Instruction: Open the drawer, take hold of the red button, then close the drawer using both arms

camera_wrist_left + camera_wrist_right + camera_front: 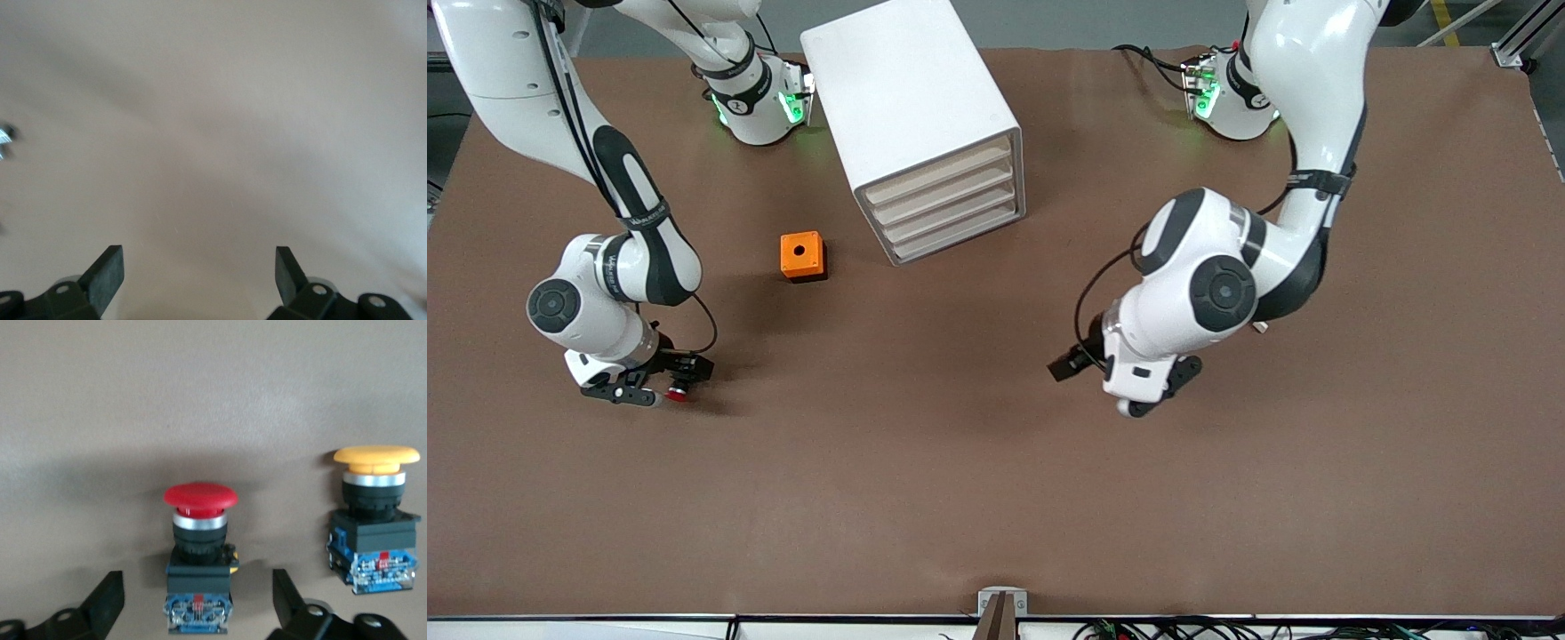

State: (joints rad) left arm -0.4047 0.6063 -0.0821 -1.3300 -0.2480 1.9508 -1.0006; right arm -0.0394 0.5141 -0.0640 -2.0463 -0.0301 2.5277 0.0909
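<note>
The red-capped button (200, 540) rests on the brown table between the open fingers of my right gripper (198, 593), which do not touch it. In the front view it shows as a red spot (679, 393) at my right gripper (654, 393), toward the right arm's end of the table. The white cabinet (911, 98) stands at the middle back, and its four beige drawer fronts (947, 200) are all shut. My left gripper (1160, 391) is open and empty over bare table, as the left wrist view (199, 263) also shows.
A like button with an orange-yellow cap (375, 513) rests close beside the red one. An orange box with a hole (802, 256) sits between the cabinet and the right arm.
</note>
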